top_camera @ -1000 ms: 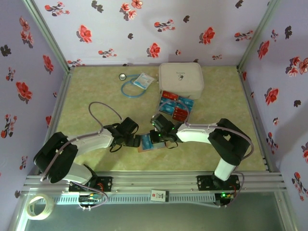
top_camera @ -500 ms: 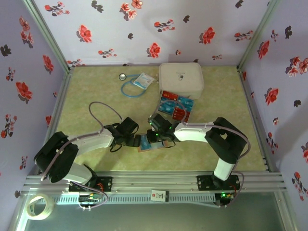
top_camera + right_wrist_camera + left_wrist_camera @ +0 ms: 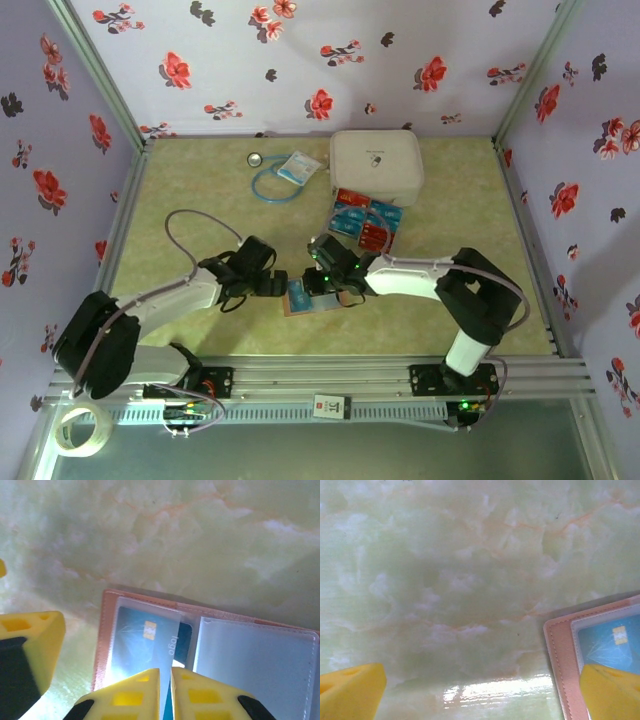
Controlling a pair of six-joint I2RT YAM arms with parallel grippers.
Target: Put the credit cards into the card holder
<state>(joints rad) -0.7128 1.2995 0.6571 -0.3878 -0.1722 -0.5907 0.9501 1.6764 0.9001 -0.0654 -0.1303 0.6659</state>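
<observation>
- The holder (image 3: 297, 305) lies open and flat on the table (image 3: 200, 200), near the front edge and between the two pincers. Its pink rim and clear sleeves face up.
- A blue card (image 3: 142, 640) sits in the holder's left sleeve. Its darker end, printed "logo", sticks out past the sleeve's edge toward the fold.
- The other sleeve (image 3: 250, 655) is plain clear plastic.
- The right pincer (image 3: 165, 680) is narrow, with its yellow fingers almost together and only a thin slit between them. Its tips are over the card's near end. I cannot tell whether they pinch the card or just rest on it.
- The left pincer (image 3: 480, 695) is wide. One finger (image 3: 610, 690) hangs over the holder's corner, and the other is over bare table.
- From above, the two arms reach the holder from opposite sides, the left pincer at its left edge and the right one on top of it.
- The other cards (image 3: 365, 222), red and blue, lie in a loose pile farther back and to the right, well apart from the holder.
- The pile lies just in front of a white case (image 3: 376, 165).
- Left of the case are a blue tube loop (image 3: 268, 182), a small metal disc (image 3: 256, 158) and a pale packet (image 3: 298, 167).
- A tape roll (image 3: 80, 428) lies off the table at the front left, beside the rail.
</observation>
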